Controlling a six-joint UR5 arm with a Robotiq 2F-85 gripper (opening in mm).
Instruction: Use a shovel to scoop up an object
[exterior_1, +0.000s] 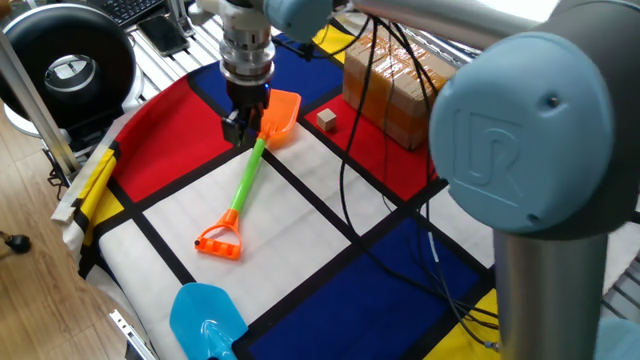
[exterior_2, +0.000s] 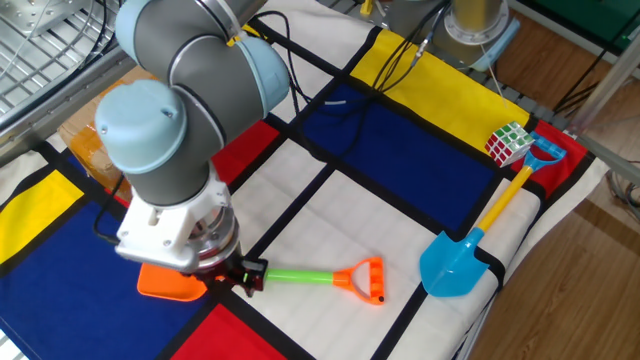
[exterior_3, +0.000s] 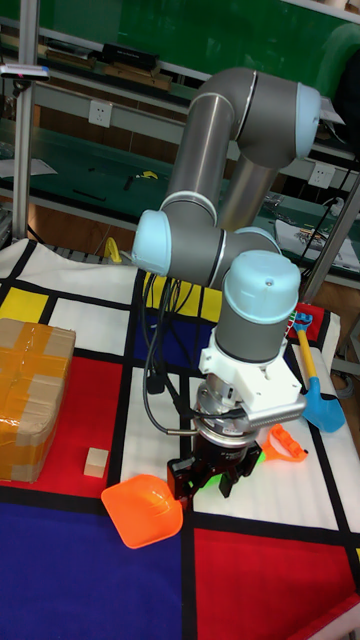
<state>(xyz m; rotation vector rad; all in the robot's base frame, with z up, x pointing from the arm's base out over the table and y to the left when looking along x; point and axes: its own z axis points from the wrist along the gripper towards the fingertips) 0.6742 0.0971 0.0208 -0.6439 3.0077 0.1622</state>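
1. Brown cardboard box (exterior_1: 395, 85) is sitting at the red panel's far edge, apart from the action.
2. Down low, the gripper (exterior_1: 245, 128) is holding its fingers open around the shovel (exterior_1: 247, 176), right where the green shaft meets the orange blade.
3. That shovel is lying flat on the mat, its blade pointing past the cube and its loop handle resting on the white panel.
4. Off the blade, the cube (exterior_1: 326, 120) is sitting on red between blade and box, touching neither.
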